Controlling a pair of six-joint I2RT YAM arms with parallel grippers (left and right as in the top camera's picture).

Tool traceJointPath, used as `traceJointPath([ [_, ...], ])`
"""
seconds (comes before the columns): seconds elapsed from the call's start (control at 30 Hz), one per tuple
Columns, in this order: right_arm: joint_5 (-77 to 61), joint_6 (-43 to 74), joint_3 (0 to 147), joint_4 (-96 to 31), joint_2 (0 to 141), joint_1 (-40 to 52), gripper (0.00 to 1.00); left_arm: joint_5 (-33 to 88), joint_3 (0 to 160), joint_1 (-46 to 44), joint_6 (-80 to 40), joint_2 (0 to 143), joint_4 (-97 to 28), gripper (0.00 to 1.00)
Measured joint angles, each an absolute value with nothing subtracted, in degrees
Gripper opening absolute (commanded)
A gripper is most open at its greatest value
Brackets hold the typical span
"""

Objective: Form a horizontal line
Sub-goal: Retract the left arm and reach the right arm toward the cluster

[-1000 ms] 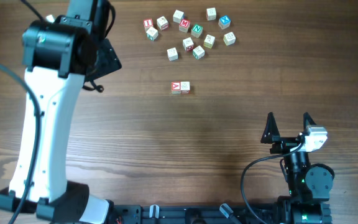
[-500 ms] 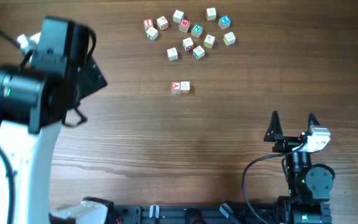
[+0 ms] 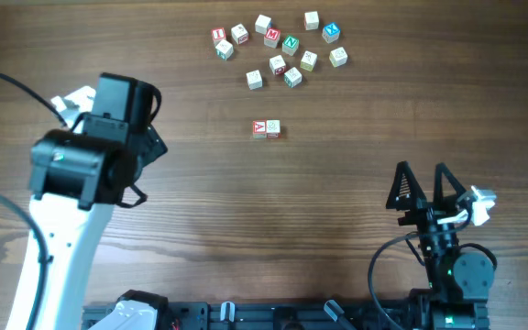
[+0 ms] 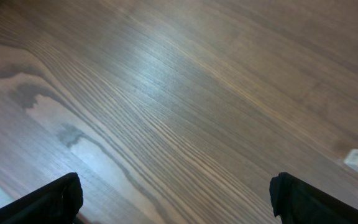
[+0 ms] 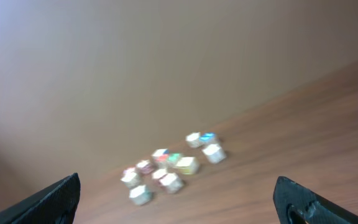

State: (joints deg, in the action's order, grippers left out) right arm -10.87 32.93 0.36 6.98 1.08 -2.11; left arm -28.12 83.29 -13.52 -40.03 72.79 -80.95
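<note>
horizontal line (image 3: 266, 128): 2 cubes touching | loose cluster (image 3: 282, 50) far: supply | left jaws, right jaws: spread, empty, ready

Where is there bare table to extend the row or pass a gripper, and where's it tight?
Free: the table right and left of the two-cube row, and the wide band between it and the right gripper. Tight: the loose cube cluster beyond the row, cubes packed close; only a narrow strip separates cluster and row.
</note>
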Motion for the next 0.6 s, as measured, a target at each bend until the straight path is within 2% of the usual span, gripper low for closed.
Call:
traceJointPath([
  [0.17,-14.5,35.7,1.6,7.1,5.7,-2.1,1.00,-28.3,76.1,-13.5,-41.3,72.7,-76.5,1.00],
  [0.33,-17.6,34.7,11.9,5.8,21.1,-2.1,1.00,-28.3,71.6,-13.5,-42.8,72.7,-74.5,1.00],
  [0.43,-20.3,31.9,23.7,0.7,35.7,-2.1,1.00,-28.5,71.0,-13.4,-42.8,72.6,-74.4,1.00],
  [0.6,-22.1,26.8,47.5,-17.5,60.5,0.7,1.00,-28.5,70.8,-11.1,-43.0,72.5,-74.7,1.00],
])
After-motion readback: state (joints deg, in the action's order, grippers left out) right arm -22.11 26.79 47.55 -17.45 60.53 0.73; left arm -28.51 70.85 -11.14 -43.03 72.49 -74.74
